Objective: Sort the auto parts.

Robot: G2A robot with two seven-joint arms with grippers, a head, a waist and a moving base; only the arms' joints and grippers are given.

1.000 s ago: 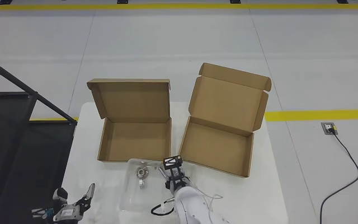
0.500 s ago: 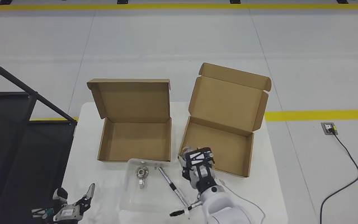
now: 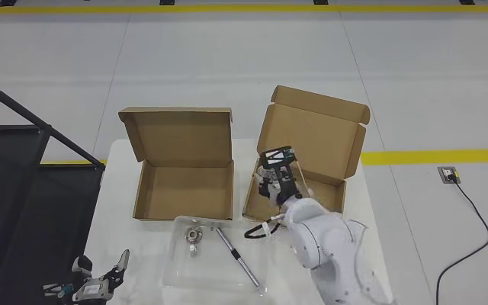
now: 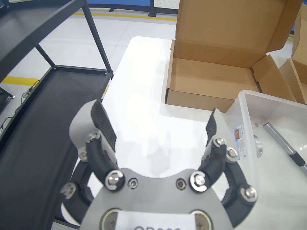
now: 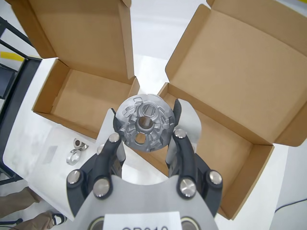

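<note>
My right gripper (image 5: 145, 118) is shut on a round grey cast metal disc (image 5: 145, 122) with a centre hole, held in the air above the near left corner of the right cardboard box (image 5: 230, 106). In the top view the right gripper (image 3: 276, 169) hangs over the right box (image 3: 301, 200). A clear plastic bin (image 3: 177, 263) at the table's front holds a small metal fitting (image 3: 191, 237) and a long metal rod (image 3: 235, 256). My left gripper (image 4: 153, 118) stands open over the white table, beside that bin (image 4: 244, 106), nothing between its fingers.
The left cardboard box (image 3: 184, 191) lies open with its lid raised, nothing inside. A black metal shelf rack (image 4: 43, 56) stands off the table's left side. The white table (image 4: 141, 82) has bare room in front of the left box.
The right arm lifted out of the clear bin with the disc and swung back and right, over the right box. The rod now lies uncovered in the bin. The left gripper kept still.
</note>
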